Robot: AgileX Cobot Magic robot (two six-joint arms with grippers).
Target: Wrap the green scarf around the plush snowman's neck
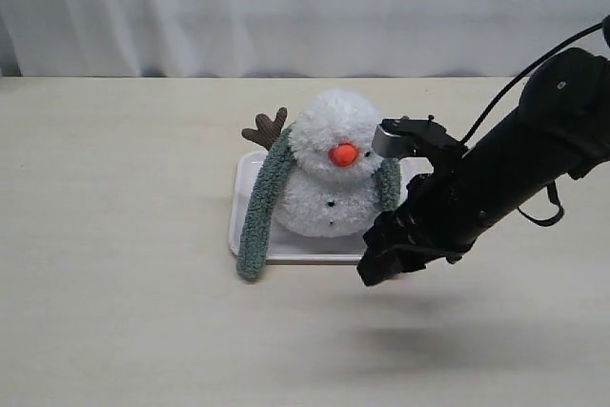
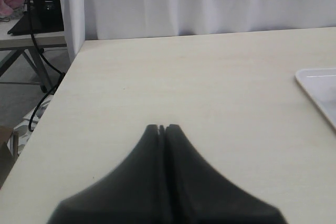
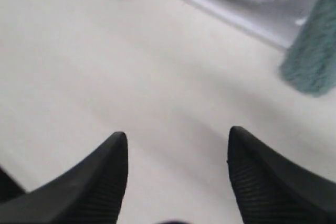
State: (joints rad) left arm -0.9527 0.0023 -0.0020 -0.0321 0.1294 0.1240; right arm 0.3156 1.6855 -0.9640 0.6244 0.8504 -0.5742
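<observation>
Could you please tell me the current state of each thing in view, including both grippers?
tray: lying flat on the table.
snowman: upright on the tray.
scarf: looped behind the snowman, one end hanging down each side, not crossed in front.
left gripper: shut, holding nothing.
right gripper: open, holding nothing.

White on the plush snowman (image 1: 329, 188), with orange nose (image 1: 343, 153), black buttons (image 1: 330, 205) and a brown ribbed twig arm (image 1: 266, 130). Dull grey-green on the green scarf (image 1: 262, 202), white on the tray (image 1: 305, 253) beneath the snowman. Pale cream desk (image 1: 114, 264); black ridged right claw (image 3: 178, 132).
</observation>
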